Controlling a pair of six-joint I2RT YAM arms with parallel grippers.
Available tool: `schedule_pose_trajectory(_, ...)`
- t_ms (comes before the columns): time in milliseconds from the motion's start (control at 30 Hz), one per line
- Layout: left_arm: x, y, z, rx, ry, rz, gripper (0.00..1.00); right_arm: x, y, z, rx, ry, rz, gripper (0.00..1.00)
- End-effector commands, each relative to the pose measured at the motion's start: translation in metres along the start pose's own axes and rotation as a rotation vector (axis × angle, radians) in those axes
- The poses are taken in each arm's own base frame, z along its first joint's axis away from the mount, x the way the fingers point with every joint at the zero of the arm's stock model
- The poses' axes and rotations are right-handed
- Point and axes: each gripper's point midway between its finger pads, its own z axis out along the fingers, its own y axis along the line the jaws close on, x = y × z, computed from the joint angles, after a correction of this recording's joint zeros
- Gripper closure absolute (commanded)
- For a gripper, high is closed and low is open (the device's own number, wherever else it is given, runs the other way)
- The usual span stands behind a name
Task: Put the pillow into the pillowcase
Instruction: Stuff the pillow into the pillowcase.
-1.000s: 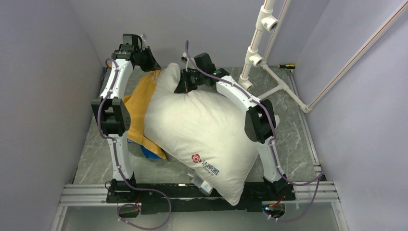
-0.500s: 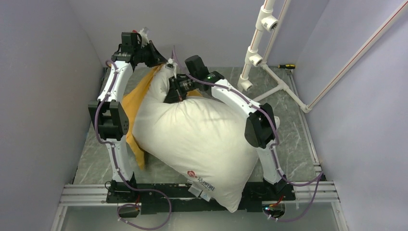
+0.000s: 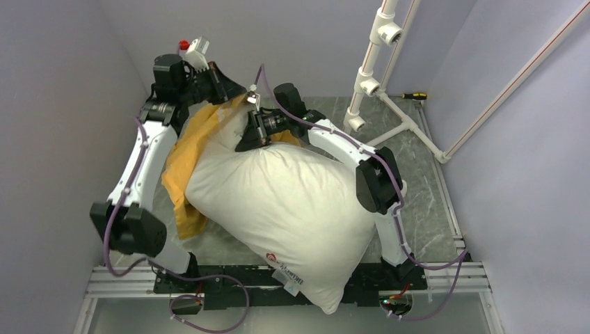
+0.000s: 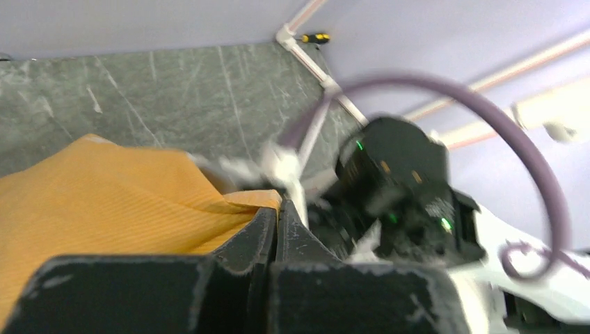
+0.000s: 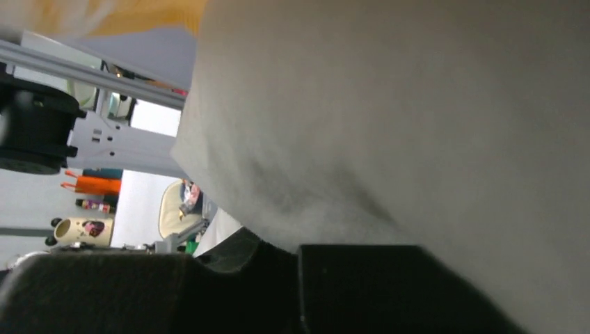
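The pillow (image 3: 292,202), big, white and plump, lies across the table with its red logo (image 3: 273,258) and tags at the near end. The pillowcase (image 3: 184,149) shows its orange side at the pillow's left and far end; its blue side is hidden. My left gripper (image 3: 233,89) is raised at the far end, shut on the orange edge of the pillowcase (image 4: 104,202), with the fabric pinched at the tips (image 4: 278,209). My right gripper (image 3: 247,139) is just right of it, shut on the pillow's far corner. The pillow (image 5: 417,104) fills the right wrist view above the shut gripper (image 5: 299,247).
A white pipe frame (image 3: 369,69) stands at the back right, with a yellow-handled screwdriver (image 3: 413,96) behind it. The grey marble table (image 3: 424,202) is walled on three sides. An aluminium rail (image 3: 125,278) runs along the near edge.
My left arm has swung out to the left and lifted the pillowcase edge higher. The right gripper moved left with the pillow's corner. The pillow slid down and left, covering the blue fabric.
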Motion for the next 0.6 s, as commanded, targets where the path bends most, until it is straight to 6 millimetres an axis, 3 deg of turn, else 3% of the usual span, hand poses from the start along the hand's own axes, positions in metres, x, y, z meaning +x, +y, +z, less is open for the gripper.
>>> schedule_pose_trajectory(0,0.009,-0.101,-0.050,0.267,-0.044,0.165,1.00,-0.032,0.030,-0.016,-0.040,-0.113,-0.007,0.82)
schedule_pose_trajectory(133,0.037,-0.078,-0.063,0.155,-0.063,0.118,1.00,-0.040,0.048,-0.030,0.013,-0.160,-0.093,0.49)
schedule_pose_trajectory(267,0.040,-0.065,-0.067,0.086,-0.111,0.117,1.00,-0.039,0.047,-0.048,0.146,-0.220,-0.143,0.23)
schedule_pose_trajectory(400,0.030,-0.060,-0.065,0.051,-0.132,0.141,1.00,-0.041,0.036,-0.071,0.291,-0.258,-0.166,0.17)
schedule_pose_trajectory(567,0.020,-0.060,-0.059,0.050,-0.143,0.148,1.00,-0.061,0.016,-0.101,0.410,-0.364,-0.139,0.14)
